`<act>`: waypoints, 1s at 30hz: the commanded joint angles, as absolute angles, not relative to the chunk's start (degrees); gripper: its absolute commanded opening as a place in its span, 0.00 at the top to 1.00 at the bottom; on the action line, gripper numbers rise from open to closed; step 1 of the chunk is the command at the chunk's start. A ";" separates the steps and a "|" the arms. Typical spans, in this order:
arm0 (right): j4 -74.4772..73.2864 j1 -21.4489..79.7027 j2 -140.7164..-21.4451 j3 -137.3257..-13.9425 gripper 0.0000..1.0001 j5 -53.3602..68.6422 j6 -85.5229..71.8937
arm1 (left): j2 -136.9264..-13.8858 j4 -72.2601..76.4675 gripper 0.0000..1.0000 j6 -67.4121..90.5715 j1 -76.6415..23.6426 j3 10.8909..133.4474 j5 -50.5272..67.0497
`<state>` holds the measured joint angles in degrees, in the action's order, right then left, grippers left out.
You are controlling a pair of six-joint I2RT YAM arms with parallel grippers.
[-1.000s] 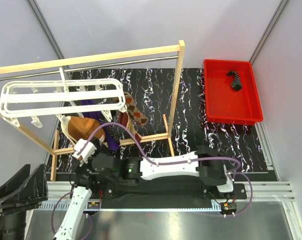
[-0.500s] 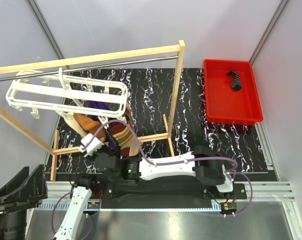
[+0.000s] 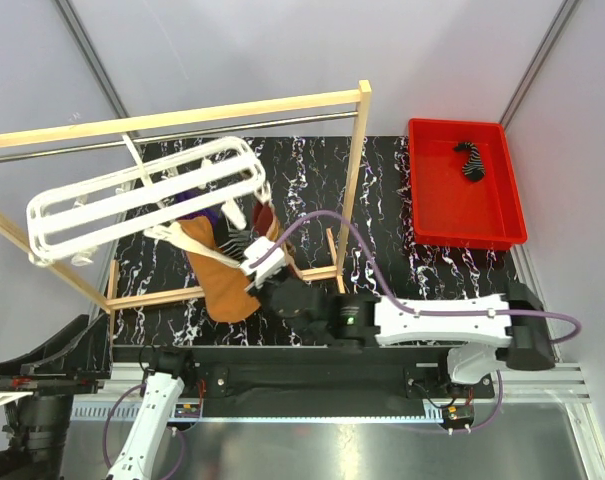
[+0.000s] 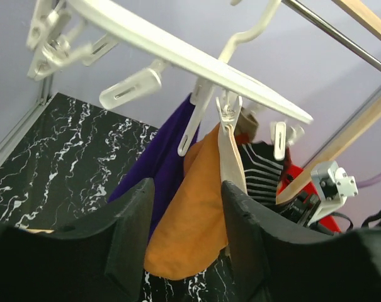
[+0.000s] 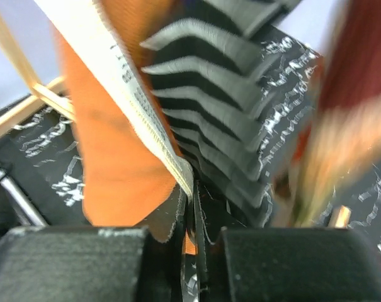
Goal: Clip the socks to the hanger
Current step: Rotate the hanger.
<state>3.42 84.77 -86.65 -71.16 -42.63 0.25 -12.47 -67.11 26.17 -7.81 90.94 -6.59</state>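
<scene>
The white hanger (image 3: pixel 142 195) hangs tilted from the metal rod at the left. An orange sock (image 3: pixel 222 275) with cream trim hangs from one of its clips (image 4: pixel 228 110), beside a purple sock (image 4: pixel 159 157) and a black striped sock (image 4: pixel 262 167). My right gripper (image 3: pixel 265 268) reaches in from the right and is shut on the orange sock's cream trim (image 5: pixel 133 94), the striped sock (image 5: pixel 221 126) right beside it. From below the rack my left gripper (image 4: pixel 187 195) stands open and holds nothing; the orange sock (image 4: pixel 190 220) hangs beyond its fingers.
A wooden-post frame (image 3: pixel 354 170) with a metal rod stands around the hanger. A red bin (image 3: pixel 432 210) at the back right holds another striped sock (image 3: pixel 472 160). The black marbled mat (image 3: pixel 412 270) covers the table.
The hanger has swung and tilted toward the right. My right gripper has shut on the orange sock's trim and pulled right. The left gripper's fingers have narrowed somewhat.
</scene>
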 commanded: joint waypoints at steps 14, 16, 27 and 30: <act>-2.81 68.91 -73.56 -64.15 0.74 -22.59 -1.41 | -14.41 -62.58 0.47 26.63 -4.13 88.51 2.28; -3.34 68.82 -74.09 -64.60 0.71 -22.24 -1.49 | -14.33 -62.05 0.47 26.89 -4.04 87.63 3.16; -6.85 68.91 -74.71 -66.53 0.44 -18.90 -4.83 | -16.70 -58.63 0.42 26.81 -4.04 85.25 3.52; -8.96 68.91 -73.39 -67.06 0.29 -18.63 -5.18 | -17.31 -56.78 0.40 26.98 -4.04 84.55 4.22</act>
